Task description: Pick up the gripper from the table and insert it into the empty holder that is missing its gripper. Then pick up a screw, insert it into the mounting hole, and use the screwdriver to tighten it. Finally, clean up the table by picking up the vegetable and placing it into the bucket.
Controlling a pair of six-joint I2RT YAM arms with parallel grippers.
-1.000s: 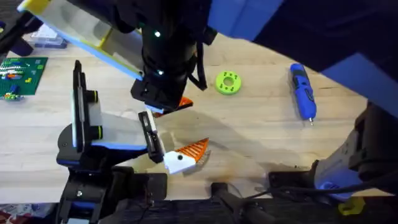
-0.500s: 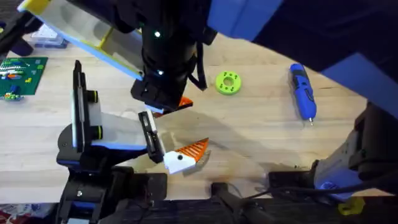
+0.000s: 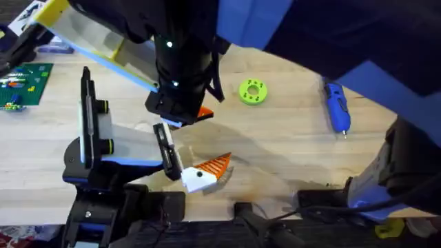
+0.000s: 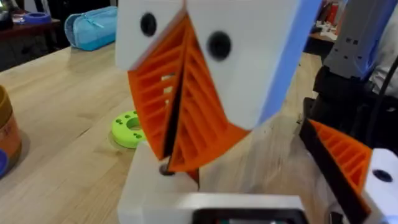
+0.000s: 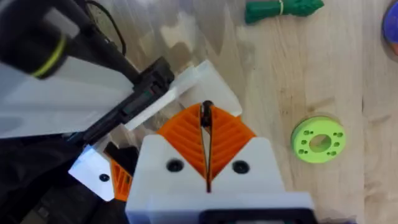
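Right gripper (image 5: 207, 149): orange ribbed pads pressed together, pinching a thin dark piece I cannot identify, directly above the holder (image 3: 103, 148) and its narrow black arm (image 5: 134, 99); left gripper (image 4: 180, 109): pads wide open, nothing visibly held; green ring (image 3: 253, 91) lies nearby on the table (image 3: 289, 145); screwdriver (image 3: 336, 107) well apart; green vegetable (image 5: 283, 9) beyond the ring.
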